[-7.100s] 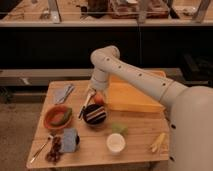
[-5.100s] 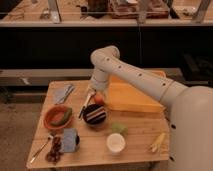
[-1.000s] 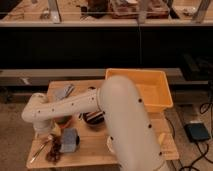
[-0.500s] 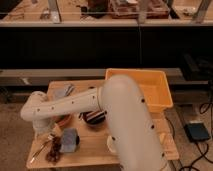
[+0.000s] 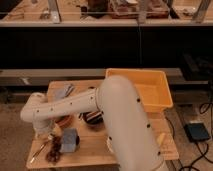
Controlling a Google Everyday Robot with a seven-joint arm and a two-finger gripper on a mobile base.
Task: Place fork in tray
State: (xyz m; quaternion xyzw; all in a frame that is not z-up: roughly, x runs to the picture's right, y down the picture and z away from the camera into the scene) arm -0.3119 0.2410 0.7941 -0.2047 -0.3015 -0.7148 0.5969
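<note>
The fork (image 5: 38, 150) is a thin pale utensil lying slantwise on the wooden table's front left corner. My gripper (image 5: 49, 136) hangs just above and to the right of it, at the end of the white arm that reaches across the table from the right. Its jaws stand open and hold nothing. The tray (image 5: 159, 95), a big deep yellow-orange bin, stands at the table's far right, well away from the gripper.
A blue-grey object (image 5: 69, 140) and dark items (image 5: 53, 155) lie right beside the fork. An orange bowl (image 5: 64, 120) and a dark bowl (image 5: 93, 119) are partly hidden by the arm. A grey cloth (image 5: 64, 91) lies at back left, and yellow sticks (image 5: 161, 140) at front right.
Several seconds ago the gripper hung over the dark bowl in mid-table; the arm has since swung to the front left corner. Over the last second it has barely moved.
</note>
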